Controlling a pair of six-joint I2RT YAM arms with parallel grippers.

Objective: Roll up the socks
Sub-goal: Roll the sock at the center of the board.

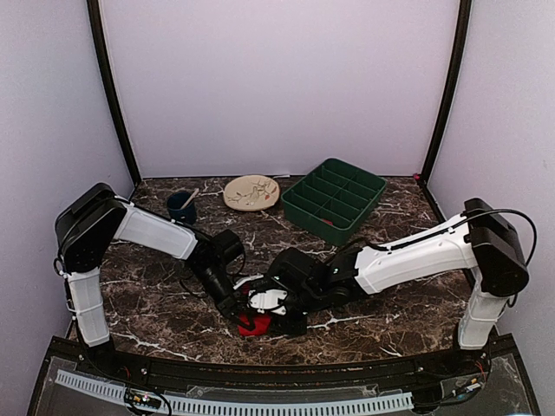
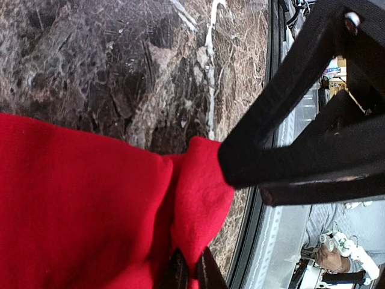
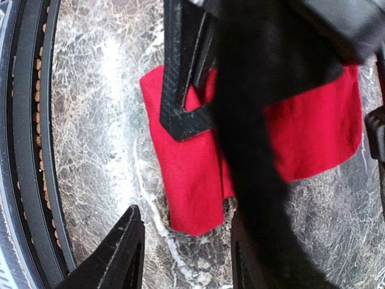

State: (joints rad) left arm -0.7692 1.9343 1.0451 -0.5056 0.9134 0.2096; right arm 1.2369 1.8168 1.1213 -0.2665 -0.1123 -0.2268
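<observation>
The red socks (image 1: pixel 254 325) lie as one flat red mass near the table's front edge; I cannot tell the two apart, and no white end shows. My left gripper (image 1: pixel 238 309) is at their left edge. In the left wrist view its tips (image 2: pixel 192 260) are shut on a raised fold of the red fabric (image 2: pixel 198 192). My right gripper (image 1: pixel 279 310) hovers just over the socks. In the right wrist view it (image 3: pixel 185 214) is open and empty, its fingers astride the near end of a folded flap (image 3: pixel 189 180). The left gripper's black finger (image 3: pixel 180 90) presses on the fabric there.
A green compartment tray (image 1: pixel 334 199) stands at the back right. A cream plate (image 1: pixel 251 191) and a dark blue cup (image 1: pixel 182 205) stand at the back. The black front rail (image 1: pixel 260 373) runs just below the socks.
</observation>
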